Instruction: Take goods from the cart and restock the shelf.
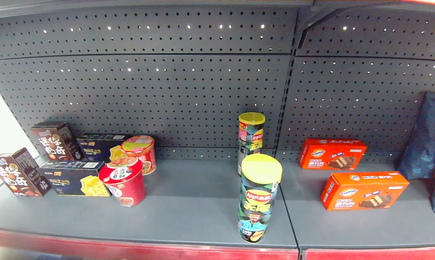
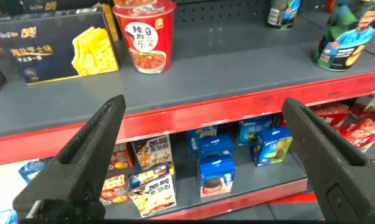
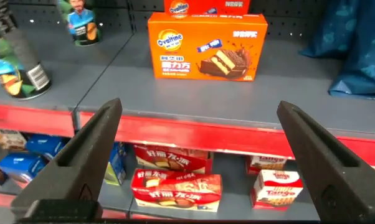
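A grey shelf [image 1: 192, 209] with a red front edge holds the goods. Two yellow-lidded chip cans stand upright near its middle, one in front [image 1: 259, 196] and one behind [image 1: 251, 139]. Two orange cake boxes [image 1: 364, 189] [image 1: 332, 153] lie to the right. At the left are two red cup noodles [image 1: 125, 180], dark blue boxes [image 1: 73, 177] and brown boxes [image 1: 17, 173]. My left gripper [image 2: 202, 102] hangs open and empty before the shelf edge, below the cup noodle [image 2: 144, 31]. My right gripper [image 3: 199, 104] is open and empty, below the front orange box [image 3: 206, 46].
A dark blue bag [image 1: 425, 137] leans at the far right of the shelf. The lower shelf holds blue boxes [image 2: 215, 171] and red boxes [image 3: 175, 186]. Bare shelf surface lies between the cup noodles and the chip cans, and in front of the orange boxes.
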You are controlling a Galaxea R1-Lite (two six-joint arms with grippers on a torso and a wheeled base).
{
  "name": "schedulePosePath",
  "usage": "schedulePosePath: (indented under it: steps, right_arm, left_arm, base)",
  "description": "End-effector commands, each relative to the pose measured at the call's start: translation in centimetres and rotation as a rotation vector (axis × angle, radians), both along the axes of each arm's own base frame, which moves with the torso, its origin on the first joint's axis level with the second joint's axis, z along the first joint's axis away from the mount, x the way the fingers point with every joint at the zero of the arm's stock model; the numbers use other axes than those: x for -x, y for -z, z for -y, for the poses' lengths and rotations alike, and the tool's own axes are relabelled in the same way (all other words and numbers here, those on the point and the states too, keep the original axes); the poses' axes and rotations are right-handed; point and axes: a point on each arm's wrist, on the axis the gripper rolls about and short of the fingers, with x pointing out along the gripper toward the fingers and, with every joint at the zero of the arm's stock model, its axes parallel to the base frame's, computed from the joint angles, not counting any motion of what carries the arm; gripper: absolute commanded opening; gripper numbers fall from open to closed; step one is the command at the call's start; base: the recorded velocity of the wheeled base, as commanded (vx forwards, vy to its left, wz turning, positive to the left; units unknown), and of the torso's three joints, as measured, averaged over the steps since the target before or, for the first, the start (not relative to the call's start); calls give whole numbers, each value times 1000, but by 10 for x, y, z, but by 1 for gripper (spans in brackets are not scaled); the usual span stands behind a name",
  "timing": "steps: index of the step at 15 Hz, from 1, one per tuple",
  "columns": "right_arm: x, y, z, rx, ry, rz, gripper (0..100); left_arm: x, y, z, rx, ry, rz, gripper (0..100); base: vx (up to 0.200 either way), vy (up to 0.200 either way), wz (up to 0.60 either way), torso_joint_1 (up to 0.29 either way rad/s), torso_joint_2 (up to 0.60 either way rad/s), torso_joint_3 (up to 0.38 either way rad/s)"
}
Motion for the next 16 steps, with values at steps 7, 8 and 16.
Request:
schedulePosePath:
  steps: [7,8,16]
  right_arm:
    - [0,0,-1,94,-46,7,100]
    - [0,0,-1,94,-46,7,100]
    - [0,0,-1,94,-48,7,100]
  left_arm:
    - [0,0,0,0,1,-4,100]
    - [0,0,0,0,1,-4,100]
    - [0,0,0,3,1,-5,100]
  base:
    - [0,0,0,0,0,0]
    - [0,0,0,0,0,0]
    - [0,0,-150,-1,1,1]
